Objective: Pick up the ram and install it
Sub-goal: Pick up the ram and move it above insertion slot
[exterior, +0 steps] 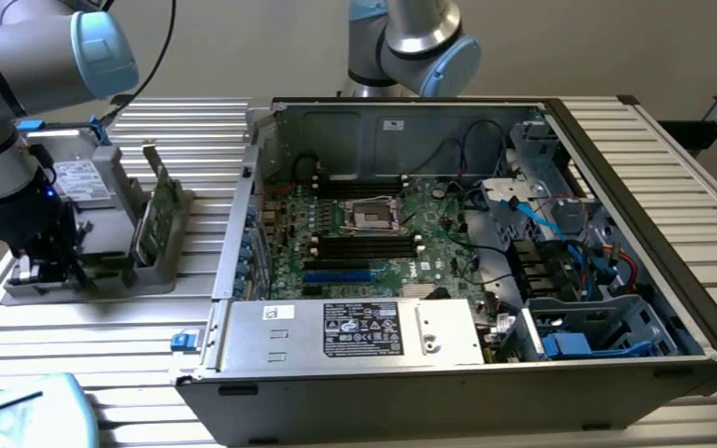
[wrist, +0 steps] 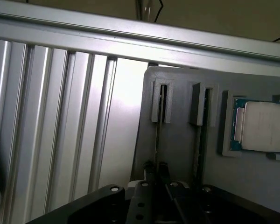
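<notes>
The hand (wrist: 156,167) is closing on the thin edge of the ram (wrist: 157,135). The ram stands in a slot of the grey holder (wrist: 177,149) (a silver chip (wrist: 266,126) sits nearby) on the bench (wrist: 60,116).

The arm (exterior: 16,65) has silver-grey tubular links with round light-blue joint caps (exterior: 100,42) and a thin black cable (exterior: 165,37); the black tool (wrist: 156,169) body carries small silver screw heads (wrist: 114,189).
</notes>
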Controlling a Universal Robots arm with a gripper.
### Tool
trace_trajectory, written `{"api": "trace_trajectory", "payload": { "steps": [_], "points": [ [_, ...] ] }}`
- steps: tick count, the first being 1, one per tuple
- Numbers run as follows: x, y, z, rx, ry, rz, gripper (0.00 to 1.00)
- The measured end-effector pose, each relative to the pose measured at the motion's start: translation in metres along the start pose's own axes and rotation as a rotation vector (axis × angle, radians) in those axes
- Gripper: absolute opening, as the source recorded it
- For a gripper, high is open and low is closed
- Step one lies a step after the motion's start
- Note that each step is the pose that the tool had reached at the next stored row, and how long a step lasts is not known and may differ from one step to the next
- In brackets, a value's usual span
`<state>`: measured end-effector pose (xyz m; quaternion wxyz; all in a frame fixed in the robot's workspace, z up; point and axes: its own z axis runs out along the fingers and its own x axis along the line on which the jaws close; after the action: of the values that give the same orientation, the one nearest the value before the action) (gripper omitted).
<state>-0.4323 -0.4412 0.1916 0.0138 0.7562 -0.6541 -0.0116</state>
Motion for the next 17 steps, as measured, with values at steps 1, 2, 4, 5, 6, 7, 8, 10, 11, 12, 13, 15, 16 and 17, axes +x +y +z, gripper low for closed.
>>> {"api": "trace_trajectory", "payload": {
  "steps": [1, 2, 4, 5, 6, 7, 8, 10, 11, 12, 13, 15, 16, 17],
  "points": [
    [0.0, 0.0, 0.0, 0.0, 0.0, 0.0, 0.14],
    [0.0, 0.0, 0.0, 0.0, 0.0, 0.0, 0.14],
    [0.0, 0.0, 0.0, 0.0, 0.0, 0.0, 0.14],
    [0.0, 0.0, 0.0, 0.0, 0.0, 0.0, 0.14],
    [0.0, 0.0, 0.0, 0.0, 0.0, 0.0, 0.14],
    [0.0, 0.0, 0.0, 0.0001, 0.0, 0.0, 0.14],
    [0.0, 0.0, 0.0, 0.0, 0.0, 0.0, 0.14],
    [0.0, 0.0, 0.0001, -0.0001, 0.0002, 0.0, 0.14],
    [0.0, 0.0, 0.0002, -0.0001, 0.0002, 0.0, 0.14],
    [0.0, 0.0, 0.0003, -0.0001, 0.0003, 0.0, 0.14],
    [0.0, 0.0, 0.0003, -0.0002, 0.0007, 0.0, 0.14],
    [0.0, 0.0, 0.0005, -0.0006, 0.0029, 0.0, 0.14],
    [0.0, 0.0, 0.0005, -0.0006, 0.0031, 0.0, 0.14],
    [0.0, 0.0, 0.0006, -0.0005, 0.0031, 0.0, 0.14]
  ]
}}
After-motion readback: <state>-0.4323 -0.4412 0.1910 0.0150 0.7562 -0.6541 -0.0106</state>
